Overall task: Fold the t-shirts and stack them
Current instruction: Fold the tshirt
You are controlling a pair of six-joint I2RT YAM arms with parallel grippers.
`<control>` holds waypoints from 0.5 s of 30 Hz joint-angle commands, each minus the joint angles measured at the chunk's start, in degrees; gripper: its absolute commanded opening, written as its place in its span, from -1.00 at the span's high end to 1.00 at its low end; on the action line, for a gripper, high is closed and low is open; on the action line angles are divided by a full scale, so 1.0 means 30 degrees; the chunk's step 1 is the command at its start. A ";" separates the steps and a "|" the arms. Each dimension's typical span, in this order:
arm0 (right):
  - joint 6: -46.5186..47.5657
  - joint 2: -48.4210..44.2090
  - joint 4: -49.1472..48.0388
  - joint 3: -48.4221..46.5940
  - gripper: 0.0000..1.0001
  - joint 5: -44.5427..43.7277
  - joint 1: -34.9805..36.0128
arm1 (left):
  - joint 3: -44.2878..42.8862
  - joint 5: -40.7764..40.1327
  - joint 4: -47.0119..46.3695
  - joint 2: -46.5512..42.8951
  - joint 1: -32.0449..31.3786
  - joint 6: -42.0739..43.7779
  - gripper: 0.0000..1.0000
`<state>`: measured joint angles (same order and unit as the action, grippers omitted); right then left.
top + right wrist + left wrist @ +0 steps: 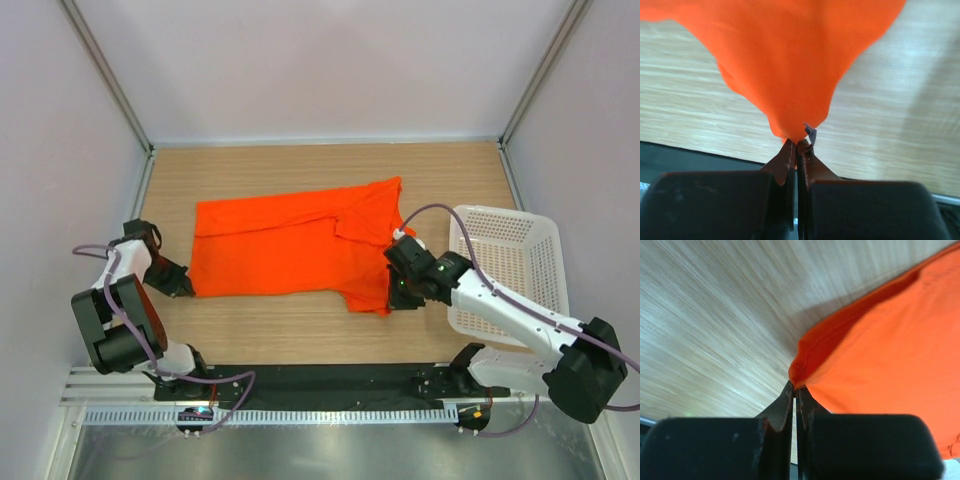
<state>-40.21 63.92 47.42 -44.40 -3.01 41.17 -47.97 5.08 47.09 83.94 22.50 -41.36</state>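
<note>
One bright orange-red short-sleeved t-shirt (pixel 280 245) of thin fabric lies spread on the wooden tabletop (pixel 300 170). It looks light and limp, so it will sag; corners are the best hold. The left pincer (pixel 796 390) is clamped on its near left corner, the right pincer (pixel 798 144) on its near right corner. How the layers lie under its folded part is hard to tell.
</note>
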 commanded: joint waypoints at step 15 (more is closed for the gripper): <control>0.5929 0.9742 0.0833 -1.3312 0.98 0.0503 -0.5723 | -0.7357 -0.0961 0.2232 0.3800 -0.1874 0.0956 0.99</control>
<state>-27.27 90.08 49.50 -77.69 -3.99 25.34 -65.71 3.11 52.34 92.66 17.85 -39.75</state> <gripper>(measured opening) 0.040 0.008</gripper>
